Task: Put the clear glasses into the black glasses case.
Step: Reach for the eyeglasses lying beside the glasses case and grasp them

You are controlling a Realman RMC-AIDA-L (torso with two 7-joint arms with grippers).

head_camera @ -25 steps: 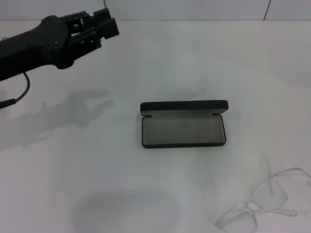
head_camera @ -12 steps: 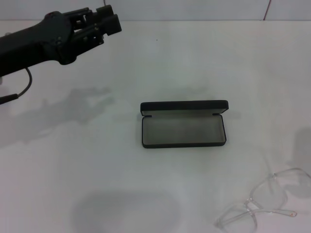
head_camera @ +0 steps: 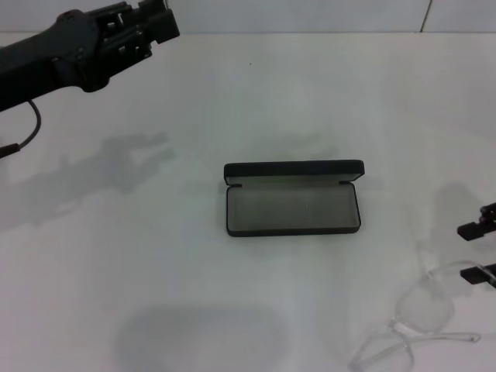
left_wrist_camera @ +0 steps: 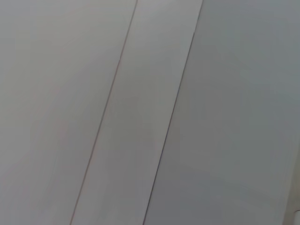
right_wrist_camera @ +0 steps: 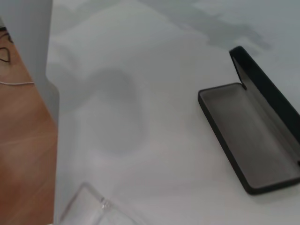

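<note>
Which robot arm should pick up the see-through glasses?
The right one, probably. Its pincer is open, right beside the clear glasses, near the table's front right corner. The left pincer is raised far off, beyond the open black glasses case.

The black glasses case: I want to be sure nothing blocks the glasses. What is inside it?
The black glasses case lies open, showing only bare grey lining. The clear glasses are outside it on the table, near the right gripper. The raised lid's inner face is barely visible.

The plain white tabletop (head_camera: 256,93) carries the open, flat rectangular black glasses case (head_camera: 294,198) with grey lining near its middle, and the fully transparent plastic clear glasses (head_camera: 418,318) well apart at its near right corner.
</note>
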